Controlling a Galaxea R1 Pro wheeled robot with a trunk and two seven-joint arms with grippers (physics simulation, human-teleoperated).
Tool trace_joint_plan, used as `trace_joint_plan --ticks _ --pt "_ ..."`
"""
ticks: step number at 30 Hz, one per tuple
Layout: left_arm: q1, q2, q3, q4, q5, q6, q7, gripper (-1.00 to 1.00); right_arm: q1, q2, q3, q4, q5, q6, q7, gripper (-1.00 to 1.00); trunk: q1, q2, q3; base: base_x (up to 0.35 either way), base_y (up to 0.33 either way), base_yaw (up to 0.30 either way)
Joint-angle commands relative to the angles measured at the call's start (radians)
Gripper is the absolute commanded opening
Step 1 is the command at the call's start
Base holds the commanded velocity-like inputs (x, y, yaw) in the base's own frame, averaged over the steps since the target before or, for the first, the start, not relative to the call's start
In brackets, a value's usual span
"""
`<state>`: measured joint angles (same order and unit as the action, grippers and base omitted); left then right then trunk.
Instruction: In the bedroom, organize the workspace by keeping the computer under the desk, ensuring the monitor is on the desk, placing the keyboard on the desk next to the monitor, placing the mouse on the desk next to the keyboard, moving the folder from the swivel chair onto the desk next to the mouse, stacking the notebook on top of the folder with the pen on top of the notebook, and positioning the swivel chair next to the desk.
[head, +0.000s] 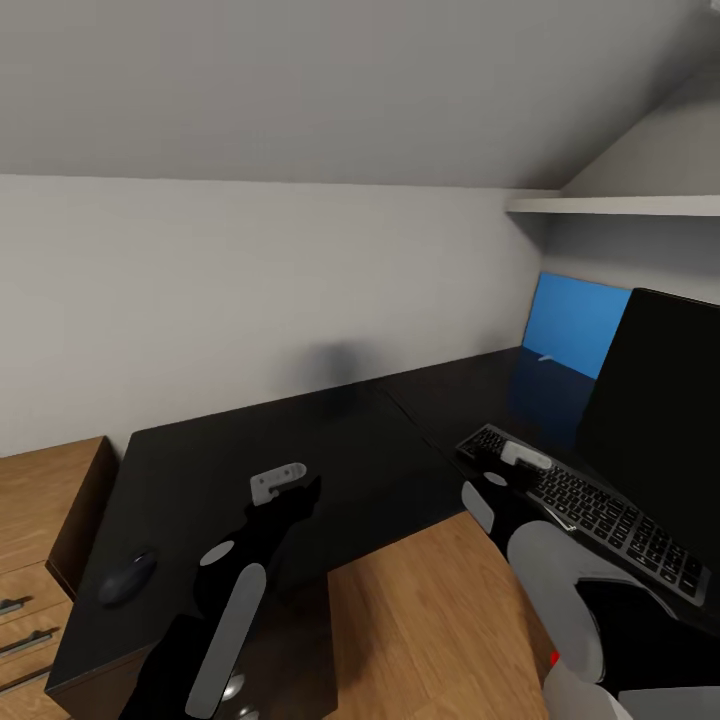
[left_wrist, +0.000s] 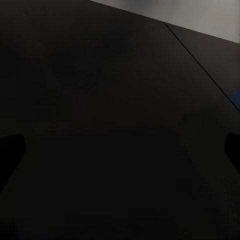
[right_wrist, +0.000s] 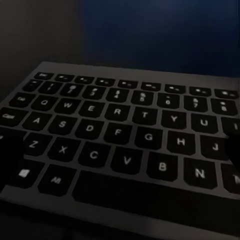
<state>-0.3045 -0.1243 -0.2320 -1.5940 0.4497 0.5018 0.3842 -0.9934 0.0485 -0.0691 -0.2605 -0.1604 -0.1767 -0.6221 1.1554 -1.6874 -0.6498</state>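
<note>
Your right gripper (head: 522, 456) hangs just over the left end of the keyboard (head: 600, 515), fingers spread, holding nothing. The keyboard's long axis runs from 10 to 4 o'clock along the monitor (head: 655, 420). The mouse (head: 127, 578) lies at 8 o'clock from your left gripper (head: 280, 482), also spread and empty; that arm is nearer.

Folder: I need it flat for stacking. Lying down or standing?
Standing: the folder leans upright against the wall at the desk's far end.
</note>
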Motion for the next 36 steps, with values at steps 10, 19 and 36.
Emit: trace_joint_plan --ticks 10,19,36 --pt "-0.001 0.0 -0.001 -0.001 0.011 0.003 0.01 1.0 -0.001 -0.019 -0.006 -0.001 -0.068 -0.02 0.001 1.0 0.0 -0.001 -0.001 0.0 0.0 0.0" --pt "-0.001 0.001 -0.001 -0.001 0.011 0.002 0.01 1.0 -0.001 -0.032 -0.007 -0.002 -0.106 -0.022 0.001 1.0 0.0 -0.001 -0.001 0.0 0.0 0.0" --pt "-0.001 0.0 -0.001 -0.001 0.011 0.003 0.01 1.0 -0.001 -0.064 -0.056 -0.008 -0.111 -0.023 -0.078 1.0 0.0 -0.001 -0.001 0.0 0.0 0.0"
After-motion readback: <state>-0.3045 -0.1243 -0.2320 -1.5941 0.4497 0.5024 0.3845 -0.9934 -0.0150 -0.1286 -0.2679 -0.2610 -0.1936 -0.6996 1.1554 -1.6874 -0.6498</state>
